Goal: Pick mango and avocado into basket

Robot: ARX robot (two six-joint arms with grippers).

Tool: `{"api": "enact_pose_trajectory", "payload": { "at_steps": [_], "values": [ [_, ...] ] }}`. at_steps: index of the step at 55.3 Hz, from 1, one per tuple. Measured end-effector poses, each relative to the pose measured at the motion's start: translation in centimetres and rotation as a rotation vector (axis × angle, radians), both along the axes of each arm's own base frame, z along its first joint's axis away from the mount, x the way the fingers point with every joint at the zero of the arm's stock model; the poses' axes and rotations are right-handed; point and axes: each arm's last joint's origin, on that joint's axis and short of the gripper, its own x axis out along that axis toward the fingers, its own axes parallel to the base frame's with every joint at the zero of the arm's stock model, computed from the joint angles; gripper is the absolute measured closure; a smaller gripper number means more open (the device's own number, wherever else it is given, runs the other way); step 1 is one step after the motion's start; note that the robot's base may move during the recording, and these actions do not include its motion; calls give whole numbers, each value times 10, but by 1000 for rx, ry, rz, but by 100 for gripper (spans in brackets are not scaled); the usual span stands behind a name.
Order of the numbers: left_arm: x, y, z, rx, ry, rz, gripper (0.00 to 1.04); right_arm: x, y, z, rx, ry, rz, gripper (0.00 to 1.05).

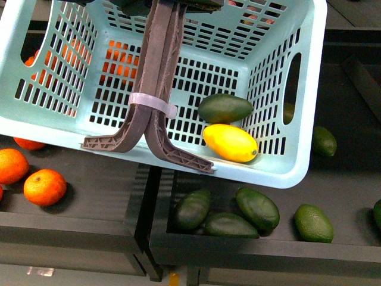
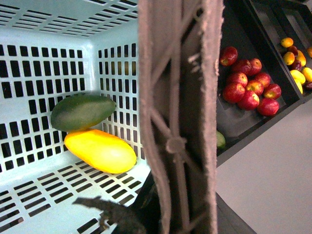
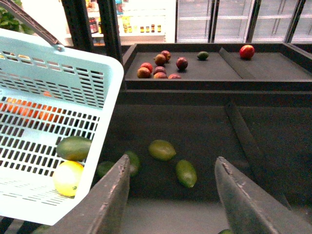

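Observation:
The teal basket (image 1: 297, 173) hangs tilted over the dark fruit bins, filling most of the front view. My left gripper (image 2: 170, 204) is shut on its brown-grey handles (image 1: 158, 65), which are bound with a white tie (image 1: 152, 104). Inside, in the low corner, the yellow mango (image 1: 231, 143) lies against the dark-green avocado (image 1: 225, 108); the left wrist view shows the same mango (image 2: 100, 150) and avocado (image 2: 82, 112) touching. My right gripper (image 3: 173, 190) stands open beside the basket (image 3: 105, 122), over a bin, with nothing between its fingers.
Several loose avocados (image 1: 257, 208) lie in the black bin under the basket. Oranges (image 1: 44, 186) sit in the bin to the left, past a raised divider (image 1: 149, 202). Red apples (image 2: 248, 90) and further red fruit (image 3: 158, 66) fill bins beyond.

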Motion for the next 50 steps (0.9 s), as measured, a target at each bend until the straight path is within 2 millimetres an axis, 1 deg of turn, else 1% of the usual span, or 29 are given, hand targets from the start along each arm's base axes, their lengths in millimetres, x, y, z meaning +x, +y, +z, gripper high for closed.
{"api": "enact_pose_trajectory", "payload": {
  "at_steps": [3, 5, 7, 11, 14, 20, 32, 50],
  "values": [
    [0, 0, 0, 0, 0, 0, 100, 0, 0, 0, 0, 0, 0, 31],
    [0, 0, 0, 0, 0, 0, 100, 0, 0, 0, 0, 0, 0, 24],
    [0, 0, 0, 0, 0, 0, 100, 0, 0, 0, 0, 0, 0, 17],
    [0, -1, 0, -1, 0, -3, 100, 0, 0, 0, 1, 0, -2, 7],
    [-2, -3, 0, -1, -1, -14, 100, 0, 0, 0, 0, 1, -3, 9],
    [-3, -5, 0, -5, 0, -29, 100, 0, 0, 0, 0, 1, -3, 9],
    [-3, -5, 0, -12, 6, -31, 100, 0, 0, 0, 0, 0, 0, 9],
    [1, 1, 0, 11, -7, 12, 100, 0, 0, 0, 0, 0, 1, 9]
  ]
}}
